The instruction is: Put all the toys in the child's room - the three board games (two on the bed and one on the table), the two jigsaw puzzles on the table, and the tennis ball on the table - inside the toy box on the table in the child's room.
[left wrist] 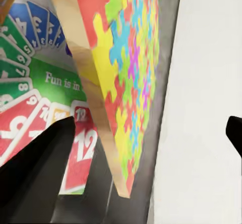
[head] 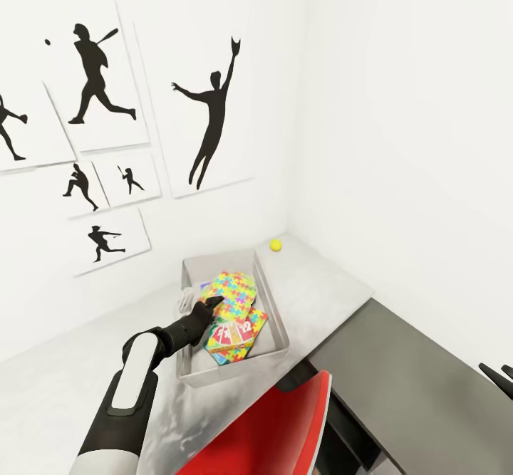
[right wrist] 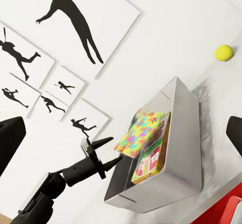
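Note:
The grey toy box (head: 276, 303) stands on the pale table (head: 335, 286) by the wall. Inside, a multicoloured jigsaw puzzle (head: 232, 288) stands tilted on edge over a flat box printed with red, green and blue numbered cards (head: 236, 332). My left gripper (head: 211, 305) hangs open in the toy box, the jigsaw puzzle (left wrist: 126, 72) loose between its spread fingers (left wrist: 40, 168), above the card box (left wrist: 55, 108). The right wrist view shows the left gripper (right wrist: 107, 152), the puzzle (right wrist: 141, 132) and the toy box (right wrist: 185, 133). The yellow tennis ball (head: 276, 245) (right wrist: 224, 52) lies in the table's far corner. My right gripper (head: 500, 375) (right wrist: 122, 135) is open, off to the right.
A red chair (head: 274, 425) stands against the table's near edge, below the toy box. A dark grey surface (head: 420, 382) adjoins the table at the right. White walls close the corner, with black silhouette posters (head: 206, 112) behind the table.

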Robot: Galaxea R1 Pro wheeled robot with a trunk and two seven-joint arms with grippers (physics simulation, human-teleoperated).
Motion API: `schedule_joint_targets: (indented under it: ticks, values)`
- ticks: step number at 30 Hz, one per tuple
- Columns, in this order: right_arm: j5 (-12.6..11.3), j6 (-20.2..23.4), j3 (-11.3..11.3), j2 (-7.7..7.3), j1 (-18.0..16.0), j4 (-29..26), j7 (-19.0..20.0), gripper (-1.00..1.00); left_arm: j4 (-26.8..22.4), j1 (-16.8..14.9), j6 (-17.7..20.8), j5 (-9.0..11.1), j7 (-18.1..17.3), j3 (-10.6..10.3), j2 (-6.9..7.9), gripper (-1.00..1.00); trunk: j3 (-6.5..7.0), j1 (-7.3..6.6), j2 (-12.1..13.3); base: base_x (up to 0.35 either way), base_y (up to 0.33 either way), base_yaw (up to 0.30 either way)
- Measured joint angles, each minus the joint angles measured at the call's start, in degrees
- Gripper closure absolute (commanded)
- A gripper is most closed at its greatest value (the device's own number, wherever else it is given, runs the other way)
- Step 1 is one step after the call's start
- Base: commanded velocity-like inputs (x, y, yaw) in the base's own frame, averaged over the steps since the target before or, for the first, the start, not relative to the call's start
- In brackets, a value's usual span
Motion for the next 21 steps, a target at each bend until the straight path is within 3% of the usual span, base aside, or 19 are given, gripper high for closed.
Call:
schedule_joint_targets:
  ticks: [16, 18, 21]
  values:
    - [-0.01, -0.1, -0.02, 0.1, 0.0, 0.06, 0.01, -1.0, -0.68, 0.01, 0.84, 0.06, 0.4, 0.17, 0.0, -1.0, -0.02, 0.0, 0.0, 0.0, 0.0, 0.0]
    - [-0.01, -0.11, -0.02, 0.1, 0.0, 0.06, 0.01, -1.0, -1.12, 0.01, 2.13, 0.38, 0.41, 0.37, 0.0, -1.0, -0.02, 0.0, 0.0, 0.0, 0.0, 0.0]
    - [0.01, -0.12, -0.02, 0.1, 0.0, 0.07, 0.01, -1.0, -3.3, 0.02, 7.59, 1.31, 0.38, 1.38, 0.13, -1.0, -0.02, 0.0, 0.0, 0.0, 0.0, 0.0]
